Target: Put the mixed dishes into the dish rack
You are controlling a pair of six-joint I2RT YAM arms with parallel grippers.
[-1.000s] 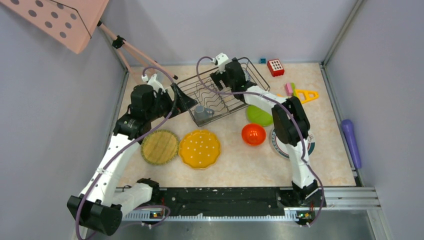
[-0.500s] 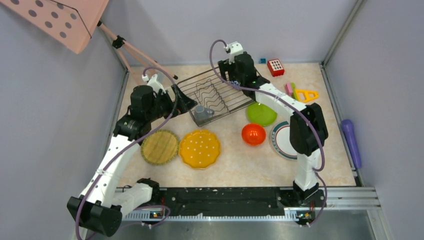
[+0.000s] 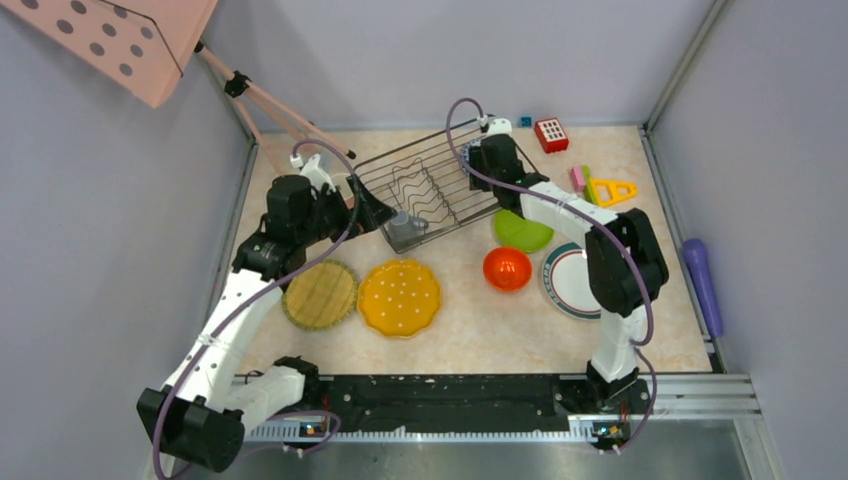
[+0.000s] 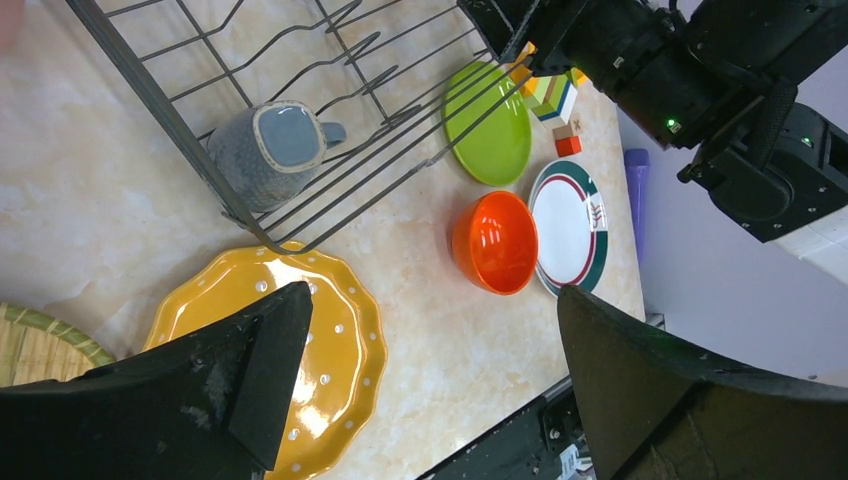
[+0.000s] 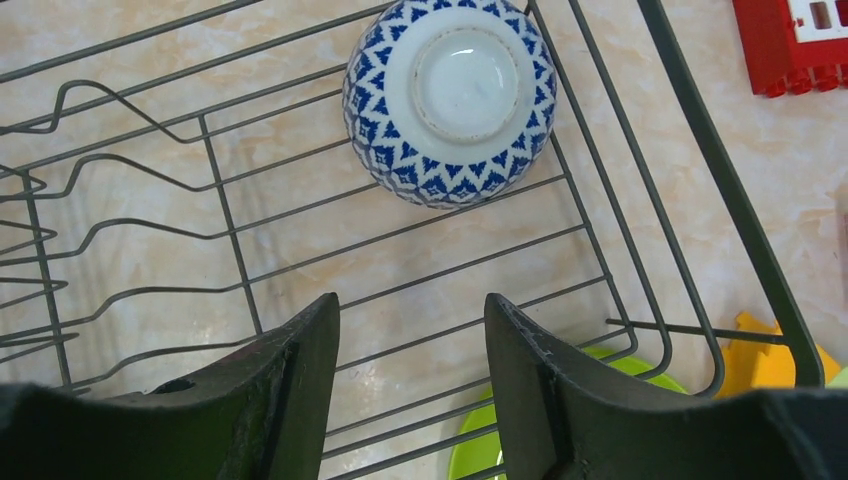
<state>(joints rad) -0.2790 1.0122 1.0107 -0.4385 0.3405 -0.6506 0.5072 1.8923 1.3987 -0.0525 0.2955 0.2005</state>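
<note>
The dark wire dish rack [image 3: 430, 185] stands at the back of the table. A grey mug [image 3: 403, 228] [image 4: 272, 148] lies in its near corner. A blue-and-white patterned bowl [image 5: 450, 98] sits upside down in its far right corner. My right gripper [image 3: 487, 170] [image 5: 410, 300] hovers over that corner, open, with nothing between its fingers. My left gripper [image 3: 375, 205] [image 4: 432, 292] is wide open beside the rack's left end. On the table lie a yellow scalloped plate, a round bamboo mat, an orange-red bowl [image 3: 507, 268], a lime green plate [image 3: 522, 230] and a white green-rimmed plate [image 3: 572, 282].
A red block [image 3: 551, 134], a pink block [image 3: 578, 177] and a yellow triangular toy [image 3: 612, 190] lie at the back right. A purple cylinder [image 3: 703, 285] rests along the right wall. A pink dotted board [image 3: 120, 40] on tripod legs leans in at the upper left.
My right gripper has moved right a little, over the rack's far right corner, and its jaws have narrowed. The left arm has barely shifted.
</note>
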